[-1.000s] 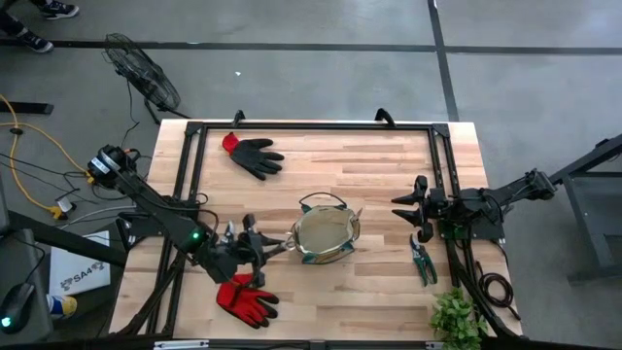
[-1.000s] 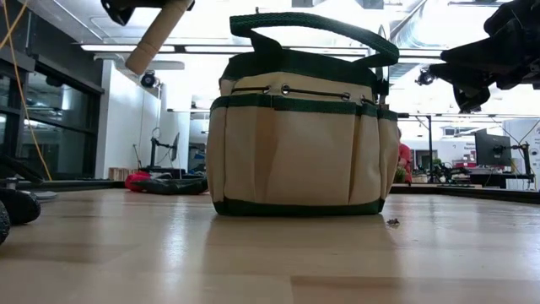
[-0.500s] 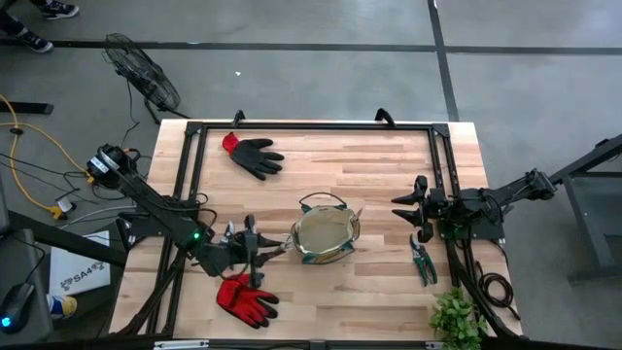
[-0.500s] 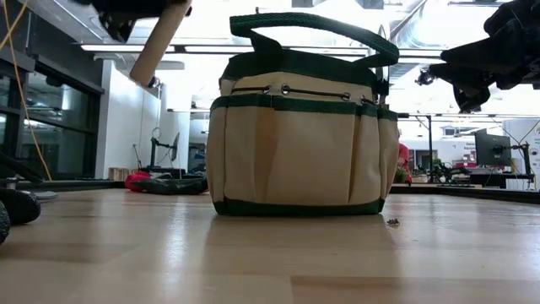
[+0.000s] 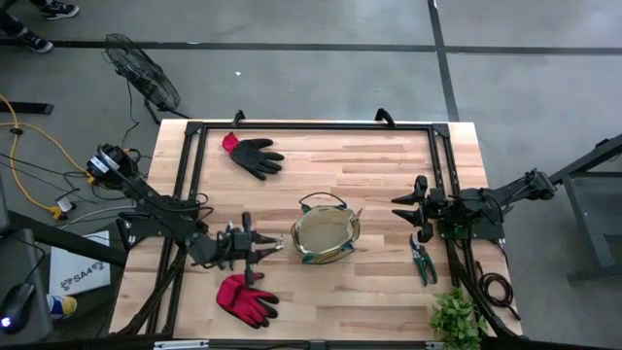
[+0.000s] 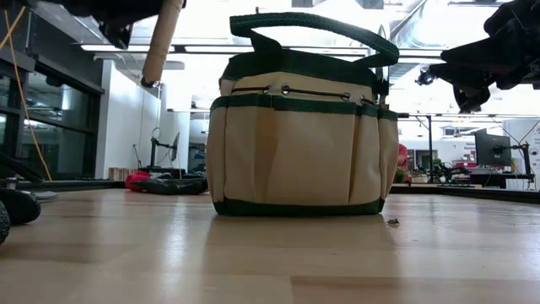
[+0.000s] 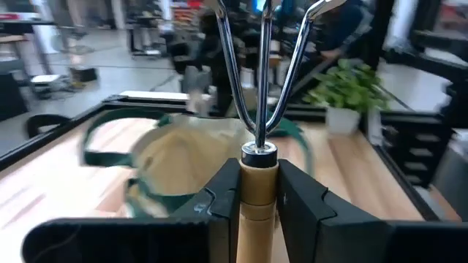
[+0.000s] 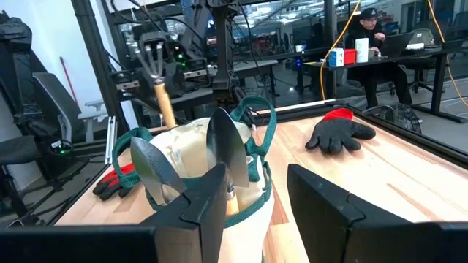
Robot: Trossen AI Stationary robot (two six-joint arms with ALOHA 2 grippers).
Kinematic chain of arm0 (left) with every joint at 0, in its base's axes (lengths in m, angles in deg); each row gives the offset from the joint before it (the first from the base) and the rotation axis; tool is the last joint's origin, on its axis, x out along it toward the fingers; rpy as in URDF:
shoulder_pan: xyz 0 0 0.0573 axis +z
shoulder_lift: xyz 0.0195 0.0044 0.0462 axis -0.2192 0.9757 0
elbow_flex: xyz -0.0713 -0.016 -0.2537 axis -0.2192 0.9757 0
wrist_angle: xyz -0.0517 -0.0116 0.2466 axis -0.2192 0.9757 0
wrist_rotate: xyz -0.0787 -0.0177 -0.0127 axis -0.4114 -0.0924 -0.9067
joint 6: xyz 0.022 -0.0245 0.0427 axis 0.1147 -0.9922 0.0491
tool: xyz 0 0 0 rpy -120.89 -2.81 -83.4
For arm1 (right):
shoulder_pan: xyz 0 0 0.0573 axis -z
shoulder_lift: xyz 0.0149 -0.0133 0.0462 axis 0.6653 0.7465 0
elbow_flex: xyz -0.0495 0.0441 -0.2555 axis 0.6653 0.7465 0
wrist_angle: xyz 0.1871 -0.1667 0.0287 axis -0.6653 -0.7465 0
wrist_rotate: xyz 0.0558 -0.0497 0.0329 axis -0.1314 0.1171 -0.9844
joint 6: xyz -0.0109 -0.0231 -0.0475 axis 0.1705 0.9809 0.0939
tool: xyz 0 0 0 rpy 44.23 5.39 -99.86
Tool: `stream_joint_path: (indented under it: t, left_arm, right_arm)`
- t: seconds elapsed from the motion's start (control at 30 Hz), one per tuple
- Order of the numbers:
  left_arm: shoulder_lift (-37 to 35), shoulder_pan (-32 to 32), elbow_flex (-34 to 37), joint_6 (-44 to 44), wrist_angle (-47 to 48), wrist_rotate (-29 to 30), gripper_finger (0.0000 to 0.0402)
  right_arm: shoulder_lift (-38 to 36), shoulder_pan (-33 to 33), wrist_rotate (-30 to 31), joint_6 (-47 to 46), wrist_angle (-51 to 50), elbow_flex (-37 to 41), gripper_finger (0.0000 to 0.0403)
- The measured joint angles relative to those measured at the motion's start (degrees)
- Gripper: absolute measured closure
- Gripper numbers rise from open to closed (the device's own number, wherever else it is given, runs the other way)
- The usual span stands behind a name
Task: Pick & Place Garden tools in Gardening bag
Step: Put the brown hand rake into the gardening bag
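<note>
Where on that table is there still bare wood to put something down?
Bare wood lies between the black-and-red glove and the bag, and along the near edge between the red glove and the plant. It is crowded left of the bag, where the left gripper holds the fork.

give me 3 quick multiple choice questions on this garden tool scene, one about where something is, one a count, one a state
1. Where do the pruners lie?
A. on the table right of the gardening bag
B. inside the bag
C. on the red glove

2. How many gloves lie on the table?
A. one
B. two
C. four

3. What is the left gripper doing?
A. hanging open
B. clamping the fork by its wooden handle
C. holding a glove

Answers: 1 A, the high view shows them beside the right arm. 2 B, a black-and-red glove and a red glove. 3 B, the left wrist view shows the handle between its fingers.
</note>
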Motion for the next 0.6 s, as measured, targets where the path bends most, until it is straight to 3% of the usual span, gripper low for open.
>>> stream_joint_path:
  t: [0.13, 0.33, 0.6]
  left_arm:
    - [0.0, 1.0, 2.6, 0.0, -5.4, 2.6, 0.0343]
    - [0.0, 6.2, 3.7, 1.0, -10.9, -3.9, 0.0343]
    - [0.2, 11.9, 3.7, 1.6, -11.5, -12.8, 0.0343]
  right_arm:
    - [0.0, 0.0, 0.0, 0.0, 0.0, 0.0, 0.0266]
    - [0.0, 0.0, 0.0, 0.0, 0.0, 0.0, 0.0266]
    - [0.0, 0.0, 0.0, 0.0, 0.0, 0.0, 0.0266]
